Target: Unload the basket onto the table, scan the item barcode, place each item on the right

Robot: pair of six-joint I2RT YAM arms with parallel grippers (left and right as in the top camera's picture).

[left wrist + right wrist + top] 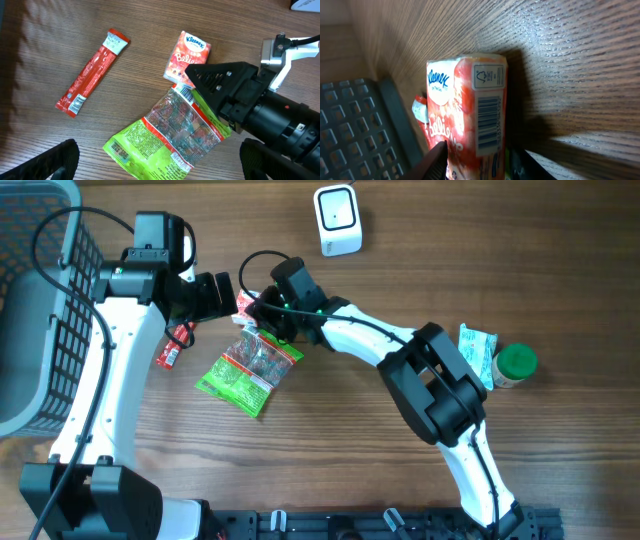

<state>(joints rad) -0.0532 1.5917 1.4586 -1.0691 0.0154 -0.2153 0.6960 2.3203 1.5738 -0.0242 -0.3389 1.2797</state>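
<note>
**Q:** As seen from overhead, where to look for the item bearing the barcode?

**A:** Shows the red-and-white soft-plastic Kleenex tissue pack (243, 303) on the brown wood-grain table (340, 450). Lies left of centre, largely hidden between the left gripper (218, 293) and the right gripper (268, 315). Sits at the upper edge of a crinkled green-and-clear plastic snack bag (248, 370), touching or overlapping it; cannot tell which.

**Q:** Position of the barcode itself?

**A:** Printed as black bars on a white panel (487, 122) along the pack's narrow side. Faces the right wrist camera directly.

**Q:** State of the right gripper?

**A:** Extends in from the right with fingers partway closed, one on either side of the Kleenex tissue pack. Shows, in the right wrist view, one black fingertip (437, 160) against the printed face. Shows the other beside the barcode side, deep in shadow. Cannot tell whether clamped tight or merely flanking.

**Q:** And the left gripper?

**A:** Hovers with fingers spread fully wide, holding nothing. Frames the snack bag's lower end in the left wrist view. Touches none of the items.

**Q:** Remaining objects?

**A:**
- Long red foil stick sachet (172, 345), just left of the snack bag and apart from it.
- Small white boxy scanner (337, 220) near the far edge, well apart from the pack.
- Grey plastic mesh basket (40, 310) at the left edge.
- White bottle with a green cap (512, 365) at the right, beside a blue-green packet (477, 350).
</note>
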